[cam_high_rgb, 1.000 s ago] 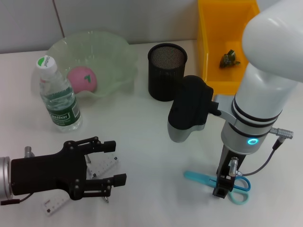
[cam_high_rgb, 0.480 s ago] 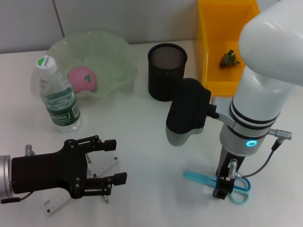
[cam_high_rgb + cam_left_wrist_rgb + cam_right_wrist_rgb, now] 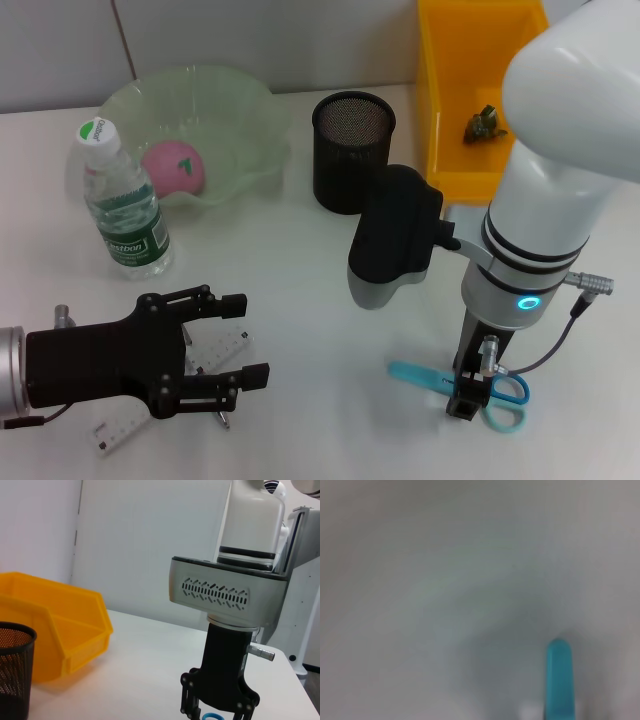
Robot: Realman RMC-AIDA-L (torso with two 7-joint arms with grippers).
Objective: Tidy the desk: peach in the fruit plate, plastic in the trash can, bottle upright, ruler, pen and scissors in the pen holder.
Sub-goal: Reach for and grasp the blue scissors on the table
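**Right gripper down on the scissors, left poised over the ruler**

Right gripper lowered straight onto the scissors, meeting them about where blades join handles. Scissors flat on the worktop, long axis running across the robot's front: teal sheathed blades pointing toward its left, ringed handles toward its right. Whether the fingers have closed on them: cannot tell, hidden under the wrist from the head, and only the teal tip showing in the right wrist view. From the left wrist view, the right gripper seen astride a blue handle ring, fingers cut off by the frame edge. Judged: a grasp on the scissors under way, lift and carry to the pen holder to follow; holder well behind and to the left of the grip, so a long reach back.

Left gripper low at the near left, fingers spread open, nothing held. Ruler lying beneath and between them, slanting away from the robot toward its right; a thin dark pen-like stick just by the nearer finger, too small to be sure.

Peach already in the green fruit plate. Bottle upright just in front of the plate, green label and printed cap, writing not legible. Small dark scrap in the yellow trash can, likely the plastic.
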